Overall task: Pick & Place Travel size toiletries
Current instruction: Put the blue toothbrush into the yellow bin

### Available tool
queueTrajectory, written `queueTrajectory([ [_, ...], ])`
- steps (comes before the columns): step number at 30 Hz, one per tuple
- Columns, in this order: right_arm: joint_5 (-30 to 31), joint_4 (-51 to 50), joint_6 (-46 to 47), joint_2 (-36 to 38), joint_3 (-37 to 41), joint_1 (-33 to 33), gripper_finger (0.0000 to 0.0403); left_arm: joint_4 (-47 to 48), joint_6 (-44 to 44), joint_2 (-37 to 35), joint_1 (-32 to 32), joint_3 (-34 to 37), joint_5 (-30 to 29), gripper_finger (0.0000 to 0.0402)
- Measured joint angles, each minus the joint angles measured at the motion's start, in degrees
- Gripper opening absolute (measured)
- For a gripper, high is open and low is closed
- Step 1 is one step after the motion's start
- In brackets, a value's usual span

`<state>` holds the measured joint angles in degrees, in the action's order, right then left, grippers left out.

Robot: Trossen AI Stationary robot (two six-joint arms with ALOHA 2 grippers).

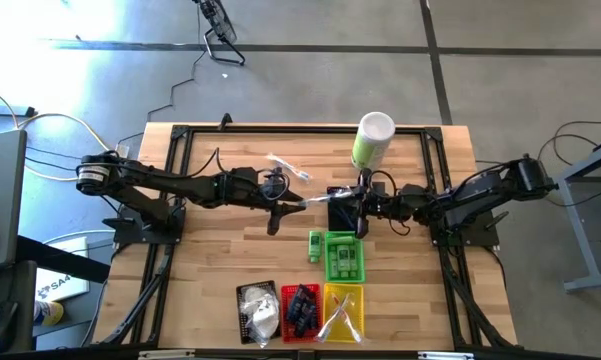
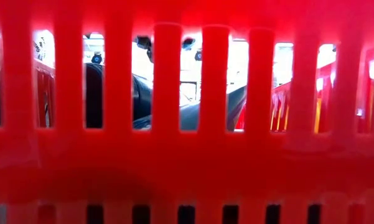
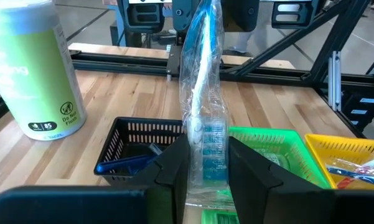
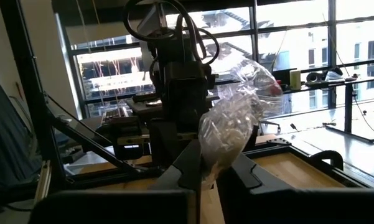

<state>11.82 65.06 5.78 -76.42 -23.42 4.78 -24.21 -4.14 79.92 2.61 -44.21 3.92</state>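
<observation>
Two grippers meet mid-table, only right one clamped on clear-wrapped stick (image 3: 204, 118). Left gripper (image 3: 206, 163) is part open around one end; right gripper (image 4: 211, 167) nips crinkly wrap at other end. Stick held in air above black basket (image 3: 132, 147), near green basket (image 3: 286, 140) and canister (image 3: 32, 68). Step looks like handover between arms. Next move likely needs left gripper to move clear, right to carry stick to yellow basket (image 1: 343, 311).
</observation>
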Motion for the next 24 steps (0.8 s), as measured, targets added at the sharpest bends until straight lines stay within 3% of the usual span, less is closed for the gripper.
queueTrajectory([
  [7,0.49,-0.11,0.00,0.00,0.00,-0.02,0.0021,0.30,0.71,-0.02,-0.01,0.00,-3.71,0.0111],
  [17,0.26,-0.24,0.00,0.00,0.00,-0.02,0.0020,0.42,1.36,-0.04,0.00,0.00,-4.37,0.0194],
  [24,0.25,-0.22,-1.51,0.02,0.00,0.00,0.0020,2.72,1.36,-2.53,0.00,-0.07,-4.37,0.0198],
])
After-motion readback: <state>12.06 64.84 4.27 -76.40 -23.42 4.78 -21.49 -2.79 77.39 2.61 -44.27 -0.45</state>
